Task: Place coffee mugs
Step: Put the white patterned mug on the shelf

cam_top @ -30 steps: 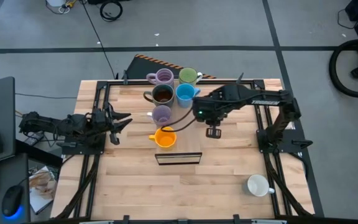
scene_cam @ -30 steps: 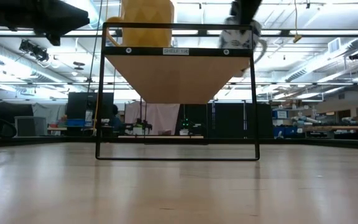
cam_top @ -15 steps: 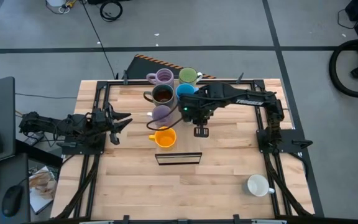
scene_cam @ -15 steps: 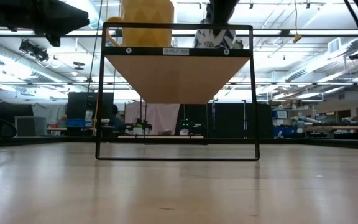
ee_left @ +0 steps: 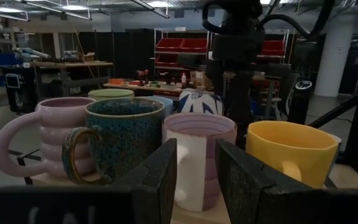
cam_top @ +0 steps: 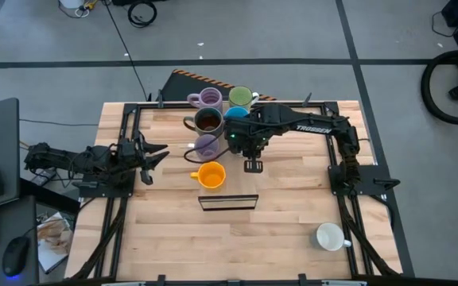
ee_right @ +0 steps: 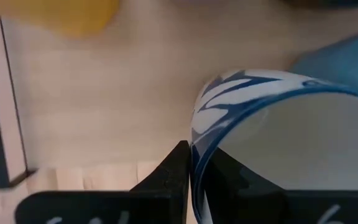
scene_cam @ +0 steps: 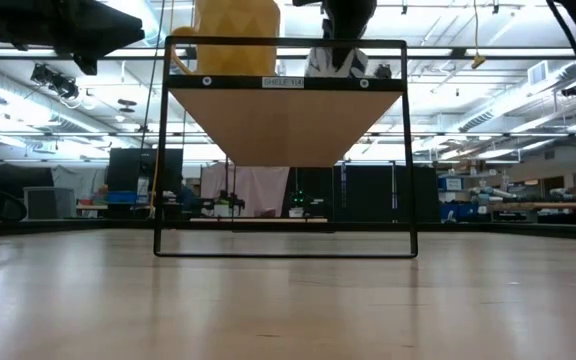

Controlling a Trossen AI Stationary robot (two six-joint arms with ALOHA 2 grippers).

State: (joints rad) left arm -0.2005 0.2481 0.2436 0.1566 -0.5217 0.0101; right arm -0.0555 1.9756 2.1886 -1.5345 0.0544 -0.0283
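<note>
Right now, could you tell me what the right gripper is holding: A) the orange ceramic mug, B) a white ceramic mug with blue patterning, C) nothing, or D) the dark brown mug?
B: the right gripper pinches the rim of the white ceramic mug with blue patterning, beside the mug cluster.

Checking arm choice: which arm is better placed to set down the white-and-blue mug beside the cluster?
Right. The right gripper pinches the white-and-blue mug by the lilac mug; the left gripper waits at the table's left edge.

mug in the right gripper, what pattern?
White with blue brush strokes, on the mug pinched at its rim by the right gripper. Right wrist view shows it best.
</note>
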